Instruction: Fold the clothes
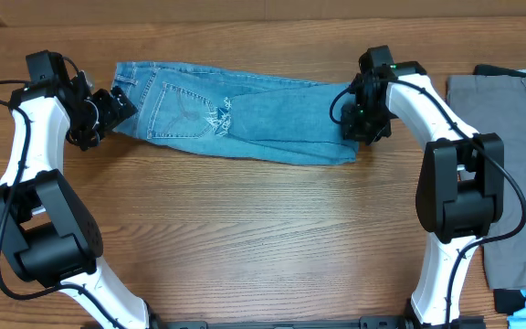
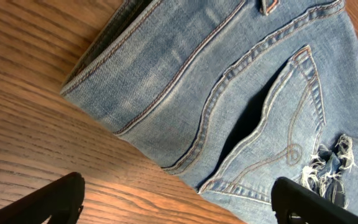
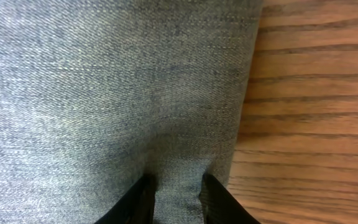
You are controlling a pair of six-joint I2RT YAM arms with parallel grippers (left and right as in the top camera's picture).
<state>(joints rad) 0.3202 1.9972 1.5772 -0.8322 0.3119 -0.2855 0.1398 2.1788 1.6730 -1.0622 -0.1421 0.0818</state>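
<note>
my left hand (image 2: 179, 205) hangs wide open, gripping nothing, just off the waistband corner of the jeans (image 1: 236, 119), with wood under it. my right hand (image 3: 178, 198) is nearly closed, pinching a ridge of denim at the leg end, close to the cloth's right edge. the jeans lie flat across the far tabletop (image 1: 263, 228), with broad wood on the near side. grey trousers (image 1: 510, 164) lie off to the right, apart.

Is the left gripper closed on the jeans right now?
No, the left gripper stands wide open, gripping nothing, just short of the jeans.
</note>
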